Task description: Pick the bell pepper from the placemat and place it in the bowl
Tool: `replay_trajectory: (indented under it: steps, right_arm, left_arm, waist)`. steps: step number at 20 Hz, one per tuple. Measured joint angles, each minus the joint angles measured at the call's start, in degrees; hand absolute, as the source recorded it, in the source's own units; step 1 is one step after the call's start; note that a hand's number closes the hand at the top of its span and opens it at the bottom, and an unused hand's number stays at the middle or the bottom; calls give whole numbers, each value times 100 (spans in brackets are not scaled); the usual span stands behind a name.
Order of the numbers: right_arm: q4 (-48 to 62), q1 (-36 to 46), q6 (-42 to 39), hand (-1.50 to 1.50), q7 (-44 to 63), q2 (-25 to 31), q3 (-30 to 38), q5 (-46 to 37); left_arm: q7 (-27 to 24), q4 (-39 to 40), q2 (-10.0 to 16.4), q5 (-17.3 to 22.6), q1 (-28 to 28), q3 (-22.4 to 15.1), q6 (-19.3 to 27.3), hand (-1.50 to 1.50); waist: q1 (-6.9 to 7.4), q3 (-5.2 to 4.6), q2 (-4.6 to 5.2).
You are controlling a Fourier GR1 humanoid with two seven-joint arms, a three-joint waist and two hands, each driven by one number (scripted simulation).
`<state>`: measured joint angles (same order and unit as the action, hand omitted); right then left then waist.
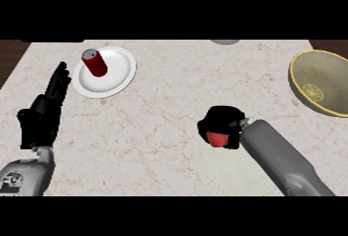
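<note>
Right hand (221,120) sits right of centre, fingers curled down round the red bell pepper (217,138). Only the pepper's lower red part shows, under the black fingers; the rest is hidden by the hand. Cannot tell whether the pepper touches the tabletop (170,92) or is lifted off it. The grey right forearm (279,159) runs from the hand down to the lower right edge.

The surface round the hand is pale marbled stone with thin reddish veins.

The bowl (319,76) is well apart from the hand, up and to the right at the right edge and partly cut off by it. It has a yellowish rim and a dull olive inside, with a pale patterned patch low on its wall. The pepper is not in it.

A white plate (121,69) lies far left of the hand, near the top left of the tabletop. A dark red cylinder with a grey top (94,62) stands tilted on its left half.

Left hand (42,113) rests at the left edge, fingers straight and pointing up, holding nothing, just left of the plate and not touching it.

A small grey object (225,41) shows at the top edge, cut off and too little of it to identify.
</note>
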<state>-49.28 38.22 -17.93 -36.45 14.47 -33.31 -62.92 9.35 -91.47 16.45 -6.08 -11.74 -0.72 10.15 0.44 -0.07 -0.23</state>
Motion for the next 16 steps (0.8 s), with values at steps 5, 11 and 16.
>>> replay_trajectory:
  steps: [5, 11, 16]
  right_arm:
    - [17, -76, 54, 150, -207, -170, 238, -187]
    - [-826, -799, -47, 150, 35, -154, 499, -91]
    - [-1671, -1902, 95, 150, 1272, -478, 1015, 217]
  left_arm:
    - [-93, 92, -89, -61, -46, 122, -66, 0]
    - [66, -103, -200, -204, 71, 93, -5, 0]
    - [77, -135, -149, -198, 257, 240, 61, 0]
  waist:
    - [-16, 0, 2]
    - [-133, 1, -31]
    - [-415, -26, -130]
